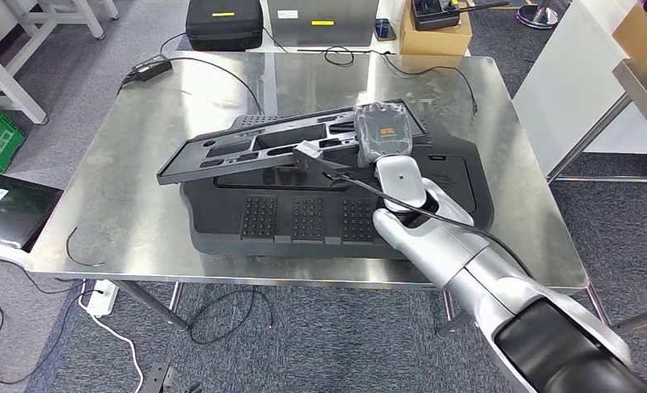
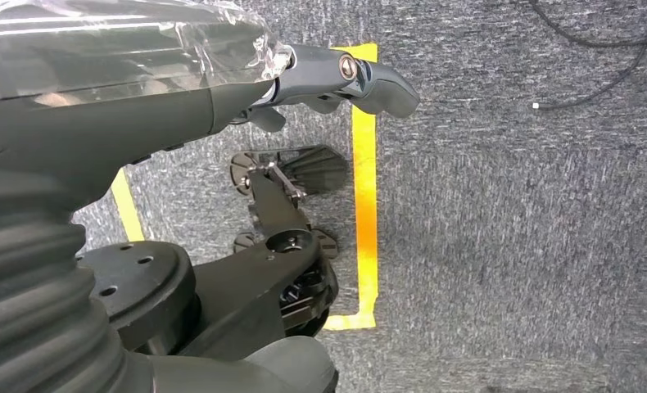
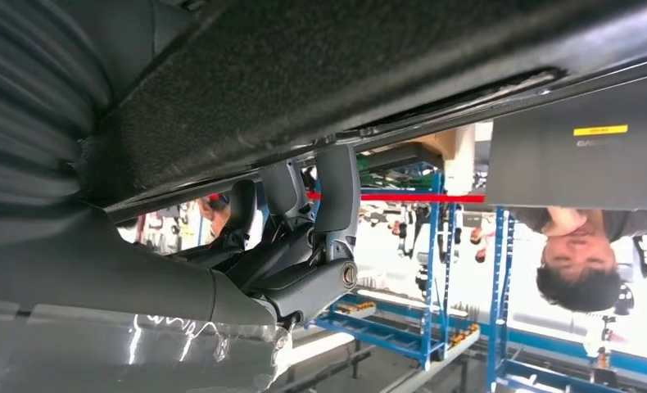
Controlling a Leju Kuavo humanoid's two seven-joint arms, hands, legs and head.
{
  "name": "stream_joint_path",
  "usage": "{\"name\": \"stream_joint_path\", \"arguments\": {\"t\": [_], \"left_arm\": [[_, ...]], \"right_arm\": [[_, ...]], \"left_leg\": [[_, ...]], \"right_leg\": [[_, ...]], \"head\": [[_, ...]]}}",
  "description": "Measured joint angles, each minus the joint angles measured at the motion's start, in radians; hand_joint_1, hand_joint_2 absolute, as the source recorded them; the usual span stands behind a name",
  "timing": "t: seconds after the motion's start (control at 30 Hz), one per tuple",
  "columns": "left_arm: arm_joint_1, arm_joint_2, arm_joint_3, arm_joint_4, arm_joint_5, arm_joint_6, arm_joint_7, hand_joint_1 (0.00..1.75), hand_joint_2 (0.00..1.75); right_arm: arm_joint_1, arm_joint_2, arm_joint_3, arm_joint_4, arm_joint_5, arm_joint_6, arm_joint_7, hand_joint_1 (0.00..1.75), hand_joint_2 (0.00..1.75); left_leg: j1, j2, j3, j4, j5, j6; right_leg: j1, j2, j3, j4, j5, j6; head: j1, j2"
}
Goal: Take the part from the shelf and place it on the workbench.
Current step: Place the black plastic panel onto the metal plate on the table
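While the steel workbench (image 1: 124, 164) fills the centre of the head view, we see a broad black moulded panel (image 1: 320, 217) lying flat on it toward the lower middle. Above that panel, across the middle of the frame, the part (image 1: 246, 151), a long flat black tray with cut-outs, sits tilted, its left end low and its right end raised. Our right hand (image 1: 383, 131) comes up from the lower right on a silver arm and grips the part's raised right end; in the right wrist view the dark fingers (image 3: 337, 192) are curled up against the part's edge (image 3: 369, 74). Our left hand (image 2: 337, 78) appears in its wrist view over grey carpet with a yellow tape line (image 2: 364, 188) on the floor, holding nothing; its fingers are spread wide. At the upper edge of the head view stand a black case (image 1: 224, 23) and a cardboard box (image 1: 439, 31); a person (image 3: 578, 254) shows beyond the part in the right wrist view.
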Motion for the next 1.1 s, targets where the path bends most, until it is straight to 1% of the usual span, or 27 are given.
{"name": "stream_joint_path", "arguments": {"t": [0.17,0.3,0.43,0.53,0.67,1.1], "left_arm": [[0.001,0.002,-0.001,0.0,0.002,0.0,-0.006,0.0,1.75],[0.001,0.002,-0.001,0.0,0.003,0.001,-0.01,0.0,1.75],[0.002,0.003,-0.003,0.0,0.005,0.003,-0.011,0.0,1.75],[0.006,0.006,-0.01,0.0,0.008,0.005,-0.012,0.0,1.75],[0.009,0.007,-0.018,0.0,0.015,0.012,-0.015,0.0,0.0],[0.01,0.01,-0.026,0.0,0.033,0.016,-0.017,0.0,0.0]], "right_arm": [[-0.037,0.061,0.023,0.109,0.007,-0.005,-0.008,1.75,1.75],[-0.057,0.091,0.032,0.173,0.003,-0.004,-0.004,1.75,1.75],[-0.073,0.104,0.038,0.225,-0.021,-0.003,0.009,0.0,0.0],[-0.083,0.104,0.039,0.257,-0.041,-0.003,0.011,0.0,0.0],[-0.087,0.105,0.04,0.281,-0.054,-0.002,0.014,0.0,0.0],[-0.095,0.104,0.043,0.31,-0.098,0.017,0.045,0.0,0.0]], "left_leg": [[0.0,0.0,0.0,-0.001,0.001,-0.001],[0.0,0.0,0.0,-0.001,0.001,-0.001],[0.0,0.0,0.0,-0.001,0.001,-0.001],[0.0,0.0,0.0,-0.001,0.001,-0.001],[0.0,0.0,0.0,0.0,0.001,-0.001],[0.0,0.0,0.001,-0.001,0.001,-0.001]], "right_leg": [[0.0,0.0,-0.001,0.0,0.0,-0.001],[0.0,0.0,-0.001,0.0,0.0,-0.001],[0.0,0.0,-0.001,0.0,0.0,-0.001],[0.0,0.0,-0.001,0.0,0.0,-0.001],[0.0,0.0,-0.001,0.0,0.0,-0.001],[0.0,0.001,-0.001,0.0,0.001,-0.001]], "head": [[0.0,0.0],[0.0,0.0],[0.0,0.0],[0.001,0.0],[0.001,0.0],[0.0,0.0]]}}
